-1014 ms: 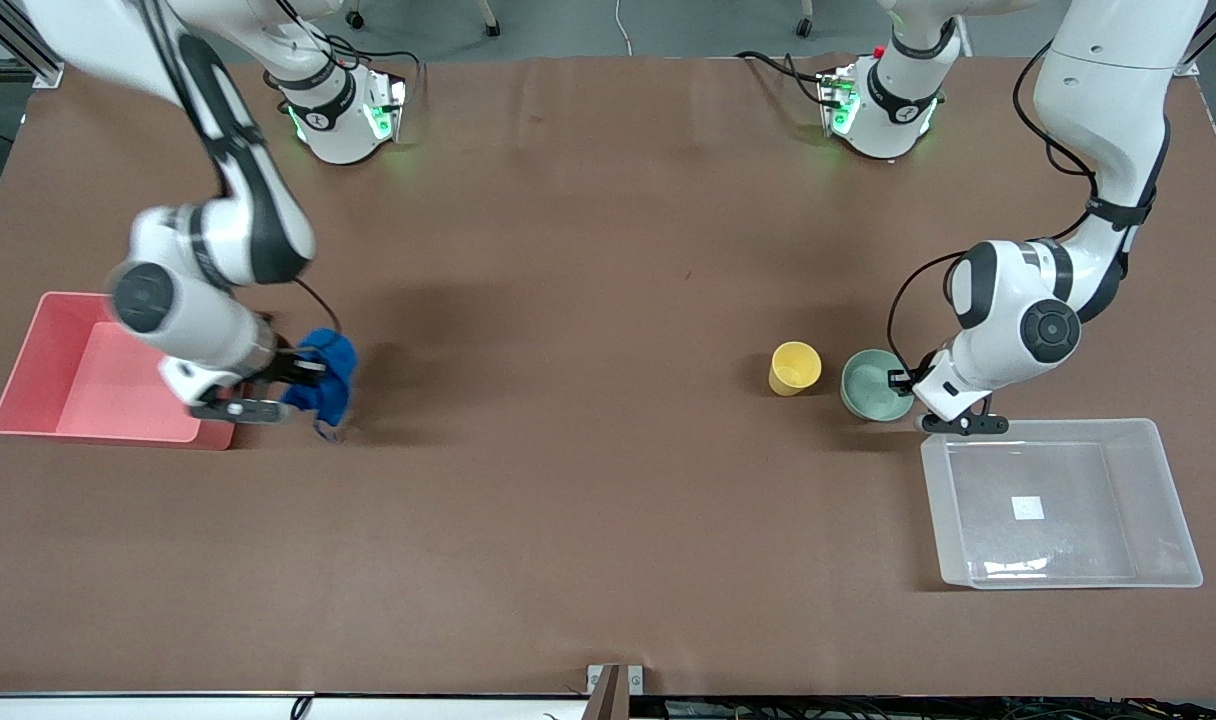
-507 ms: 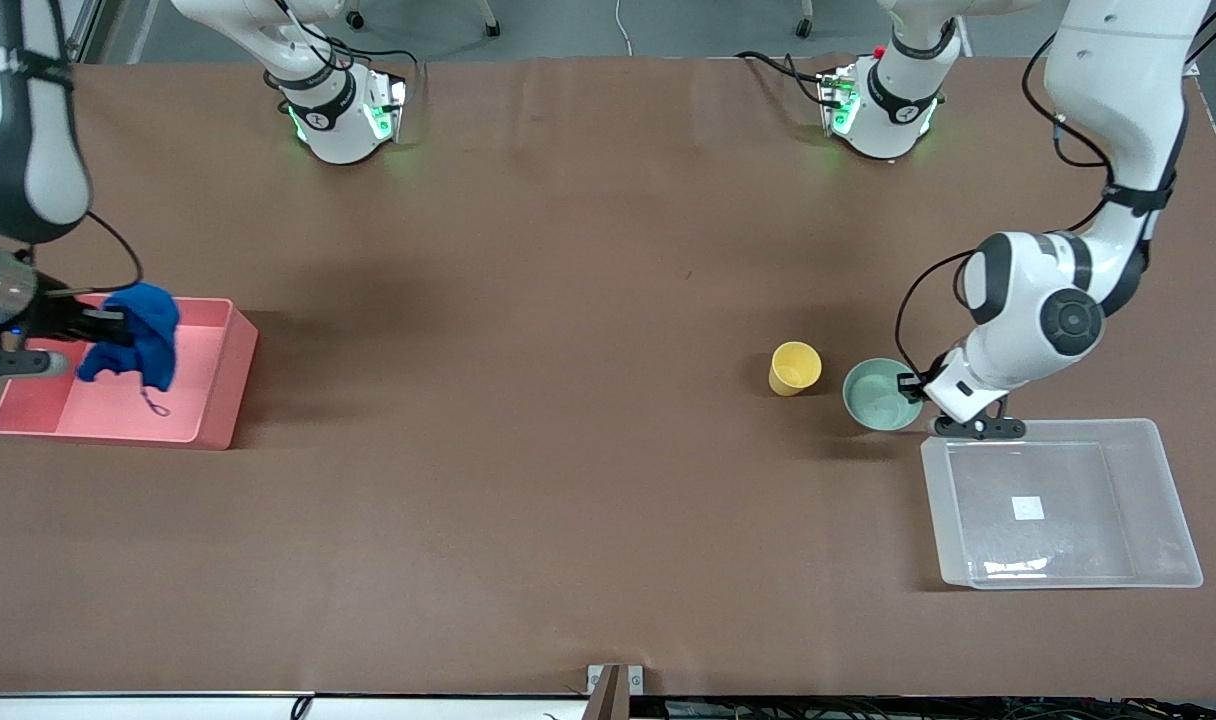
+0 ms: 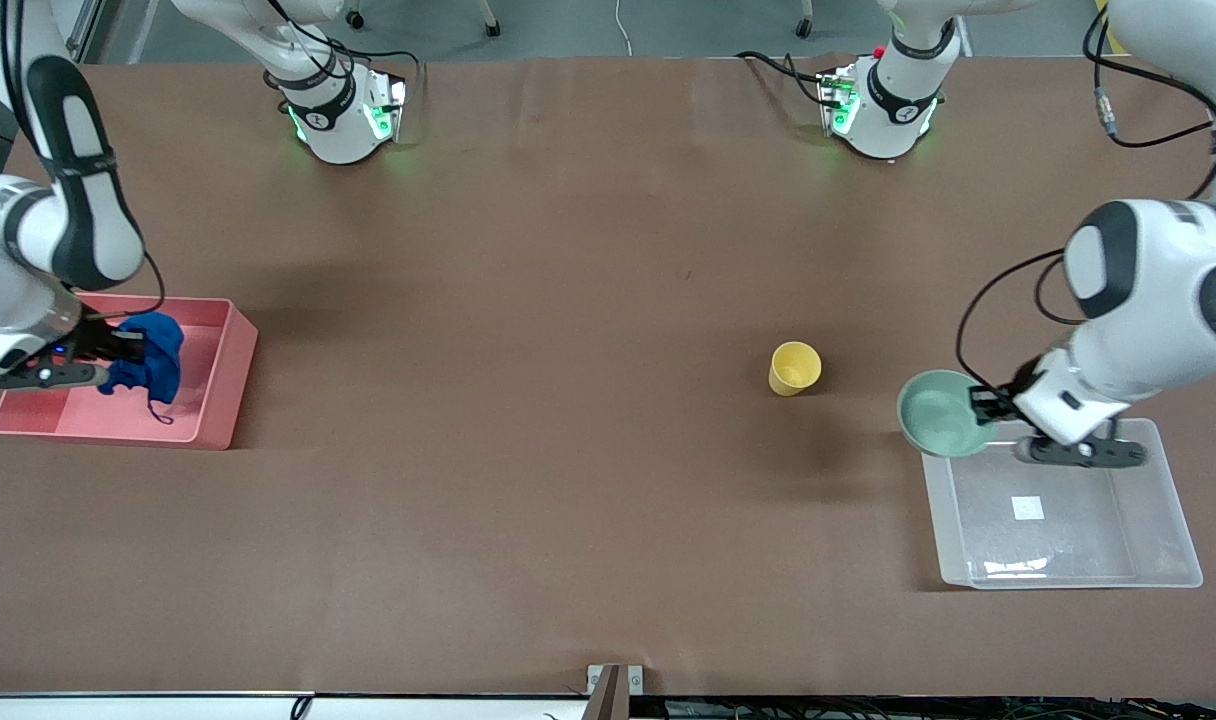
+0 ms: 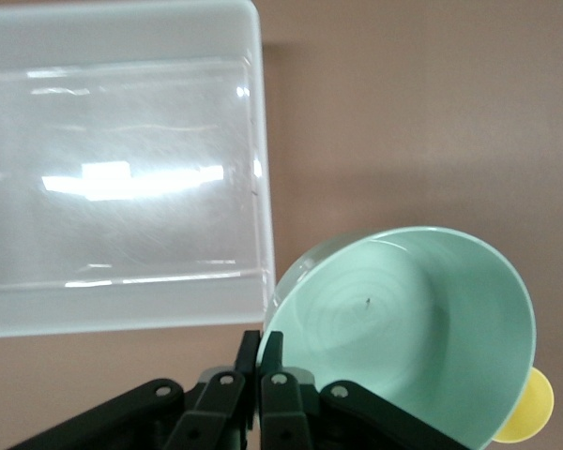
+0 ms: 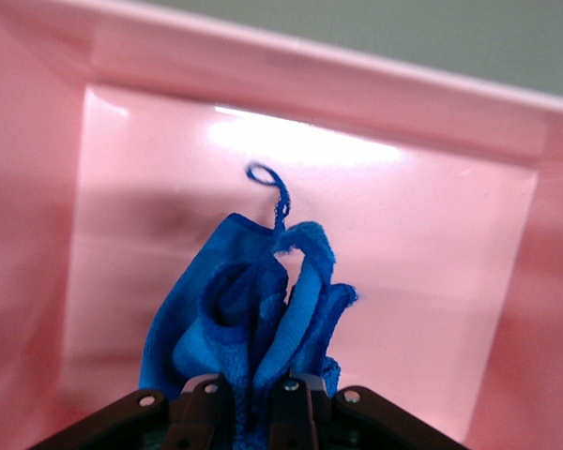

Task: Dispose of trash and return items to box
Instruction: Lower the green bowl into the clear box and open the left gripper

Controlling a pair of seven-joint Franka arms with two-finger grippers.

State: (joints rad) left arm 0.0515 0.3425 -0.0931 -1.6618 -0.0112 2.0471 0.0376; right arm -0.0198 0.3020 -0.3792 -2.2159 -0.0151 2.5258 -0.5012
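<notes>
Left pincer (image 3: 986,408): tilted mint bowl (image 3: 940,413), mouth up.

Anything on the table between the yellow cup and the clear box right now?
No. In the front view, bare table separates the yellow cup from the clear box. Only the mint bowl, held up by the left gripper, hangs over the box's rim.

I count one blue wad (image 3: 148,358), one yellow cup (image 3: 794,368), one green bowl (image 3: 940,412), one clear tub (image 3: 1158,500), one pink bin (image 3: 223,375), and my two grippers (image 3: 986,404) (image 3: 128,350).
</notes>
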